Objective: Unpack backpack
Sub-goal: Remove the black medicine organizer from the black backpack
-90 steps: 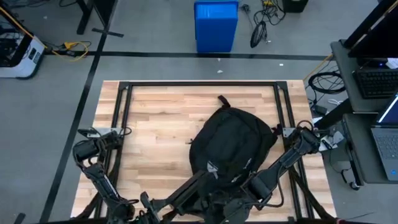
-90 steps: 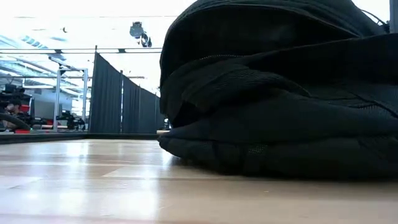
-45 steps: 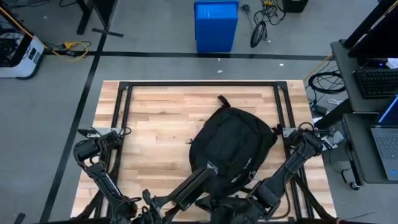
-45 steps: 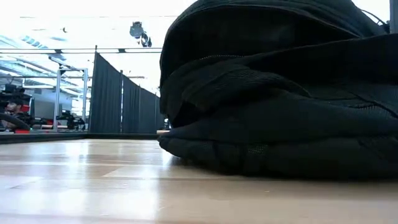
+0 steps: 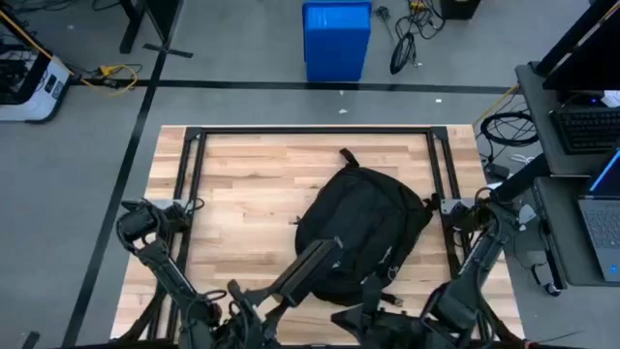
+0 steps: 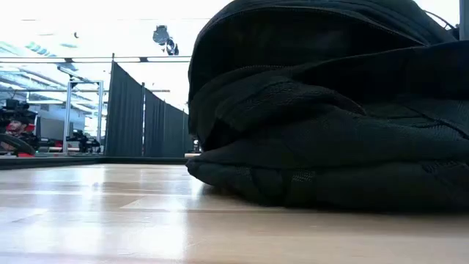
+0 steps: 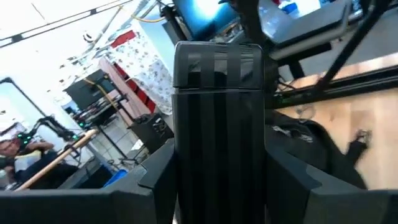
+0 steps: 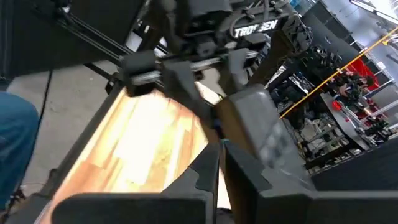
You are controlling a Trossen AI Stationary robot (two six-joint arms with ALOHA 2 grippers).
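High view: the backpack [image 5: 368, 218] lies flat in the middle of the tabletop [image 5: 242, 184], a little to the right side, with its top handle pointing to the far edge. I see no opening in it from above, and what it holds I cannot tell. In the low view the backpack [image 6: 330, 110] fills the right side as thick dark folds resting on the wood, and an open compartment shows its dark inside there. On the floor beyond the far edge stands a blue box [image 5: 336, 39]; its inside is hidden from me.

My left gripper [image 5: 329, 252] is stretched out from the near left corner and hangs over the near left part of the backpack. Its jaws are apart, and the left wrist view shows a dark block held between them. My right gripper [image 8: 221, 171] is low at the near edge, right of centre, and its jaws are together with only a thin line between them and nothing clamped.

Compared with one second ago, my left arm has reached farther over the backpack, toward its middle. My right arm has pulled back to the near right corner but its gripper is still beside the near right side of the backpack. The backpack itself keeps the same place and the same direction.
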